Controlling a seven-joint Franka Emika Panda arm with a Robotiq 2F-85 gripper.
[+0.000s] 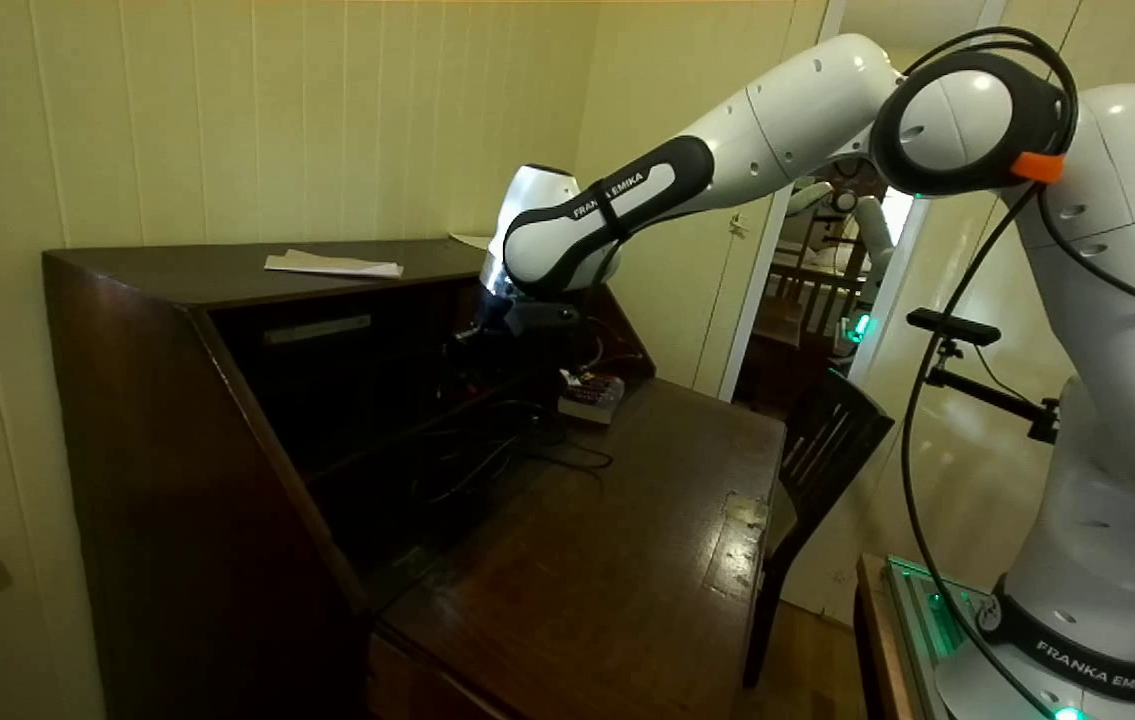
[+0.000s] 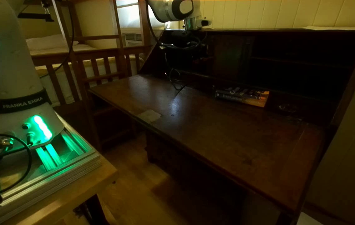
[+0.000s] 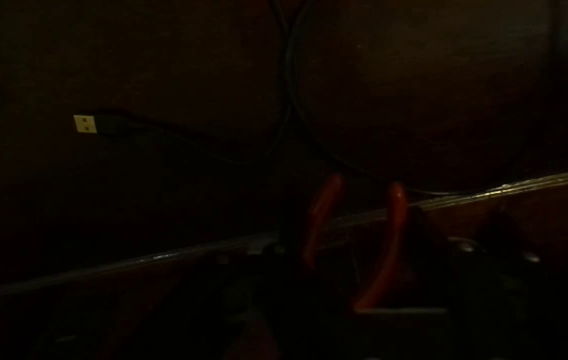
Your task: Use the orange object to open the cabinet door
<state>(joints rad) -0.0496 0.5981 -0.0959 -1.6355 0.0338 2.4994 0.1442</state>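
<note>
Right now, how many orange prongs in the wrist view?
2: left prong and right prong, tips apart, right of the picture's centre; dark areas may hide more.

Pale panelled walls (image 1: pixel 357 120) rise behind a dark wooden desk (image 1: pixel 627 500) with a slatted chair (image 1: pixel 817 505) beside it, while in an exterior view a wooden floor (image 2: pixel 127 187) lies dimly lit and a wooden bed (image 2: pixel 76 67) stands near a bright window (image 2: pixel 128 15) with a grille (image 2: pixel 133 39) just below it.
</note>
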